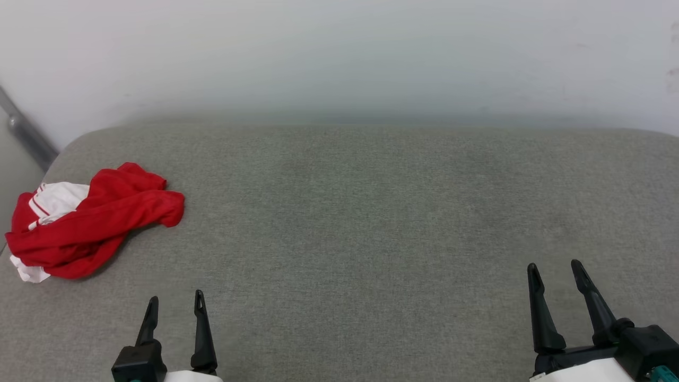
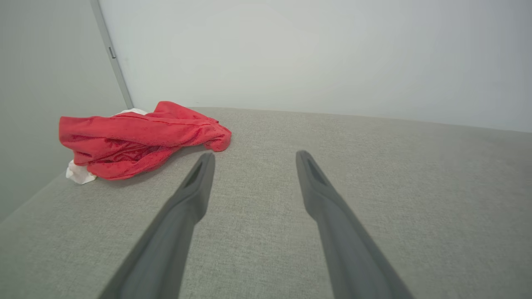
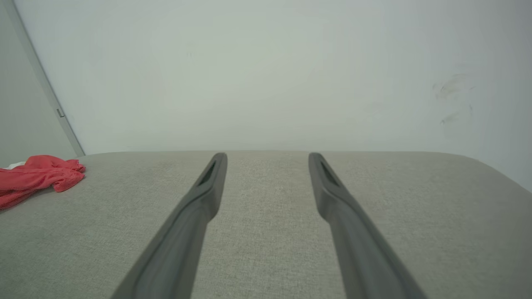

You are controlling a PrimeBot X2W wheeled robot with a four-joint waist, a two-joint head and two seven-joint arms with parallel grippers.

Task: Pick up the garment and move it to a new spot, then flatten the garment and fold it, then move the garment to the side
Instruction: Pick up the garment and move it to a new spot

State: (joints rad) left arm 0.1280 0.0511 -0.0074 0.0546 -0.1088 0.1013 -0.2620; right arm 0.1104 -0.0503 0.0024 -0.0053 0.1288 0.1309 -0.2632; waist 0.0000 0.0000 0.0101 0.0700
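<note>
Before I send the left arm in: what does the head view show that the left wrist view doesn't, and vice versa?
Head view adds: the right gripper, jaws open, far across the grey cushion from the garment, and the red-striped trim on its white sleeve. Left wrist view adds: a low side-on look at how high the heap stands, and a small fitting on the corner strip. Both share: the crumpled garment near the cushion's left edge, untouched, and the left gripper, jaws open, short of it.
</note>
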